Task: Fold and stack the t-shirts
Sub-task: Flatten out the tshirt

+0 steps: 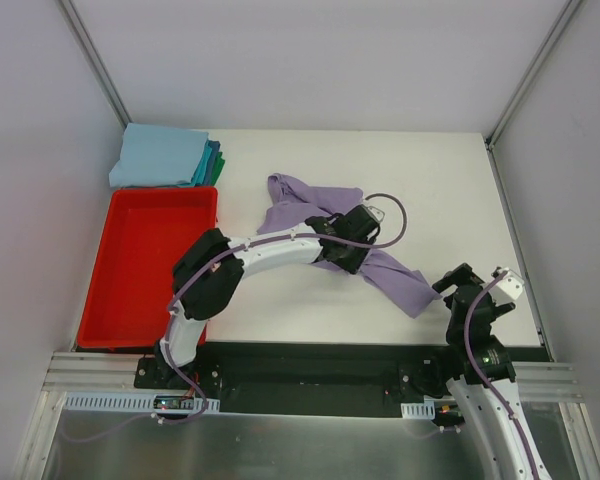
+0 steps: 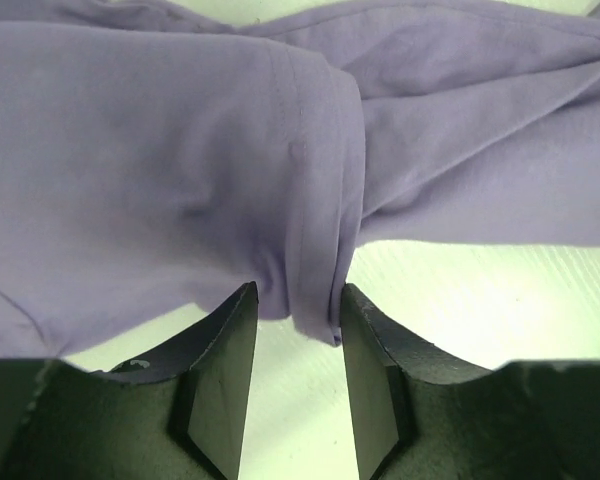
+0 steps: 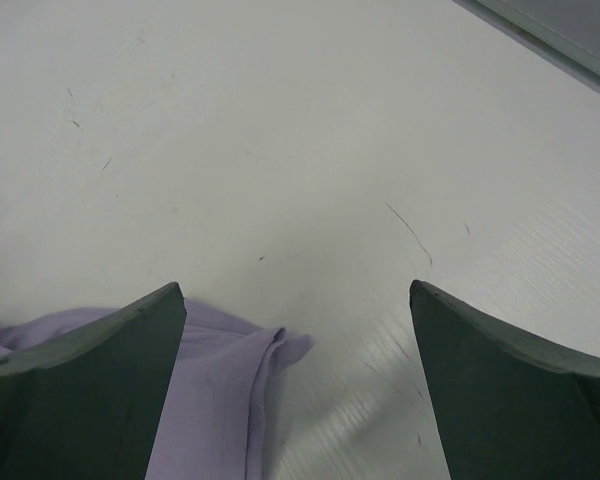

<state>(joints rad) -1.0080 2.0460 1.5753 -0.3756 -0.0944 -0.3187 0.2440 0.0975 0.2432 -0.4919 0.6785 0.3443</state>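
Note:
The lavender-purple t-shirt point(image 1: 295, 200) lies crumpled and stretched out diagonally across the middle of the white table. My left gripper point(image 1: 345, 250) is over its middle. In the left wrist view the left gripper point(image 2: 298, 300) is part open around a bunched hem fold of the shirt point(image 2: 160, 150). My right gripper point(image 1: 458, 282) is open and empty beside the shirt's near right corner. In the right wrist view that gripper point(image 3: 297, 290) hovers low, with the corner of the shirt point(image 3: 215, 390) by its left finger. A folded stack point(image 1: 160, 158) sits at the far left, light blue on top and teal and green edges beneath.
A red plastic bin point(image 1: 160, 195) stands at the left, just in front of the folded stack and beside the left arm. Grey walls close in the table on the left, back and right. A black base rail runs along the near edge.

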